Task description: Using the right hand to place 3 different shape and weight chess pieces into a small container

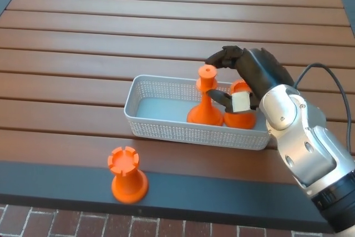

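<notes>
A white mesh basket point(166, 119) sits on the brown slatted table. Two orange chess pieces stand upright in its right half: a tall slim one point(205, 99) and, right beside it, a shorter one point(240, 114) partly hidden by my hand. My right hand point(239, 79) arches over them with its fingers apart, the fingertips point(216, 58) just above and behind the tall piece's top, not gripping it. An orange rook point(127, 175) stands outside the basket on the dark front edge of the table. My left hand does not show.
The table's dark front rim point(66, 184) runs along the bottom, with red brick floor point(66, 225) below it. A black cable point(327, 79) loops behind my right forearm. Bare slats point(111, 20) stretch behind and left of the basket.
</notes>
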Robot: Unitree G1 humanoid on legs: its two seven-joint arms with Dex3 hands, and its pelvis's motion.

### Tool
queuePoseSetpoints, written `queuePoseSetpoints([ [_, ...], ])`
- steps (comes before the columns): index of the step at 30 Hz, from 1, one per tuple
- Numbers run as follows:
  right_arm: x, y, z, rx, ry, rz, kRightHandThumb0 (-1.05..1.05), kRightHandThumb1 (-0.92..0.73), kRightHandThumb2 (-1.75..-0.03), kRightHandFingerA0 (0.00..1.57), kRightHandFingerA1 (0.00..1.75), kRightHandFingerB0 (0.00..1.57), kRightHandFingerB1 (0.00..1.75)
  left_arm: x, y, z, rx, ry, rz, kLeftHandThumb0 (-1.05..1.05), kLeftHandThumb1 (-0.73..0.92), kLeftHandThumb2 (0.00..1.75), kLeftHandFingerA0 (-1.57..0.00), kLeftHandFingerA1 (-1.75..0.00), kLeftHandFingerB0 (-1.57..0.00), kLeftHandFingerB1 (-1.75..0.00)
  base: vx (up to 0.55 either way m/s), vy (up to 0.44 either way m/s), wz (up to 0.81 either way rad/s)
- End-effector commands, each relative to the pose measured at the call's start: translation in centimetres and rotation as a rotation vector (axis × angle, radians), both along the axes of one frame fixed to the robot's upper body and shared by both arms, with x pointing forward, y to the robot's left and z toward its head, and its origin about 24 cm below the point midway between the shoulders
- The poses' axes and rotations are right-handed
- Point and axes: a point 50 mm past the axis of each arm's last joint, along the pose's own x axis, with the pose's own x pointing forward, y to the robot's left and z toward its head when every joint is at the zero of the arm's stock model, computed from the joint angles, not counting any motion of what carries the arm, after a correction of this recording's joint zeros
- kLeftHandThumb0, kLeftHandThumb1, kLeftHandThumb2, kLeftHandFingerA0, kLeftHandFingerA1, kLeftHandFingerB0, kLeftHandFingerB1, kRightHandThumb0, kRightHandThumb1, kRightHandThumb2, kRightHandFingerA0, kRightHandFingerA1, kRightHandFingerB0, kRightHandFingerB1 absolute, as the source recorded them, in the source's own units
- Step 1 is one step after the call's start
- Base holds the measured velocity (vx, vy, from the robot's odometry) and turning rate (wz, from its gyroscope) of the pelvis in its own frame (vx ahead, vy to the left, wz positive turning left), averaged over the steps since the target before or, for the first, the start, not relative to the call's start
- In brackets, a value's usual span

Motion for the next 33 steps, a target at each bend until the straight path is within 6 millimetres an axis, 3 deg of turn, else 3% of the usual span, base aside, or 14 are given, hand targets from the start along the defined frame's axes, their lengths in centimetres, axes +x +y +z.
queuePoseSetpoints([
  [1,0.0,0.0,0.5,-0.096,-0.085,-0.029,-0.49,-0.65,-0.57,0.04,0.95,0.40,0.36,-0.7,0.3,0.0,0.018,0.031,-0.023,-0.04,0.40,1.22,-1.02,-1.50,-0.96,-1.22,0.00,0.000,0.00],
  [4,-0.1,0.4,0.5,-0.111,-0.110,-0.019,-0.46,-0.64,-0.60,0.01,0.80,0.39,0.40,-0.6,0.4,0.0,0.016,0.026,-0.009,-0.08,0.43,1.18,-1.08,-1.46,-0.98,-1.19,0.00,0.000,0.00],
  [10,-0.1,0.6,0.3,-0.090,-0.123,-0.026,-0.47,-0.61,-0.59,0.00,0.81,0.37,0.42,-0.8,0.8,0.1,0.038,0.032,-0.036,-0.09,0.44,1.18,-1.10,-1.45,-0.99,-1.22,0.00,0.000,0.00],
  [11,-0.3,0.8,0.7,-0.092,-0.127,-0.031,-0.52,-0.55,-0.62,0.00,0.35,0.22,0.42,-0.9,0.8,0.1,0.027,0.036,-0.015,-0.07,0.39,1.19,-1.08,-1.46,-1.00,-1.20,0.00,0.000,0.00],
  [13,-0.4,0.9,0.9,-0.098,-0.137,-0.035,-0.68,-0.40,-0.77,0.00,0.27,0.13,0.49,-1.0,0.8,0.0,0.014,0.040,-0.001,-0.07,0.38,1.21,-1.08,-1.45,-0.99,-1.19,0.00,0.000,0.00],
  [14,-0.8,1.0,1.7,-0.100,-0.147,-0.035,-0.92,-0.53,-0.89,0.00,0.18,0.00,0.18,-1.2,0.6,-0.1,0.013,0.047,-0.003,-0.06,0.42,1.15,-1.06,-1.44,-0.97,-1.18,0.00,0.000,0.00],
  [16,-1.0,1.1,2.0,-0.098,-0.149,-0.030,-1.05,-0.61,-0.94,0.00,0.11,0.07,0.04,-1.4,0.5,-0.1,0.014,0.052,-0.004,-0.06,0.42,1.14,-1.06,-1.44,-0.97,-1.18,0.00,0.000,0.00],
  [17,-1.2,1.0,2.4,-0.093,-0.147,-0.015,-1.05,-0.59,-0.99,0.00,0.20,0.00,0.00,-1.5,0.4,-0.1,0.014,0.054,-0.002,-0.04,0.40,1.19,-1.02,-1.47,-0.96,-1.22,0.00,0.000,0.00],
  [18,-1.3,1.0,2.7,-0.091,-0.146,-0.006,-1.05,-0.59,-0.99,0.00,0.20,0.00,0.00,-1.6,0.3,-0.1,0.015,0.055,-0.001,-0.04,0.40,1.19,-1.02,-1.47,-0.96,-1.22,0.00,0.000,0.00],
  [19,-1.5,0.9,3.4,-0.102,-0.144,0.014,-1.01,-0.67,-0.67,0.00,0.00,0.00,0.00,-1.6,0.3,-0.1,0.016,0.055,-0.008,-0.07,0.42,1.16,-1.05,-1.48,-0.95,-1.22,0.00,0.000,0.00],
  [25,-2.5,0.0,5.8,-0.147,-0.080,0.070,-1.05,-0.67,-0.61,0.00,0.00,0.00,0.00,-1.3,0.8,-0.1,0.007,0.046,-0.014,-0.08,0.43,1.12,-1.12,-1.44,-1.00,-1.19,0.00,0.000,0.00],
  [27,-2.7,-0.4,6.3,-0.158,-0.061,0.082,-1.02,-0.59,-0.77,0.00,0.00,0.00,0.00,-1.2,0.7,-0.1,0.017,0.048,-0.018,-0.09,0.45,1.11,-1.09,-1.46,-0.98,-1.23,0.00,0.000,0.00],
  [28,-2.9,-0.9,6.5,-0.166,-0.046,0.097,-1.05,-0.65,-0.61,0.00,0.00,0.00,0.00,-1.4,0.8,0.0,0.018,0.051,-0.017,-0.08,0.45,1.12,-1.09,-1.45,-0.98,-1.21,0.00,0.000,0.00],
  [33,-4.2,-2.5,7.1,-0.190,0.033,0.153,-1.05,-0.63,-0.60,0.00,0.00,0.00,0.00,-2.0,1.2,-0.1,0.020,0.074,-0.015,-0.09,0.47,1.18,-1.06,-1.54,-1.00,-1.27,0.00,0.000,0.00],
])
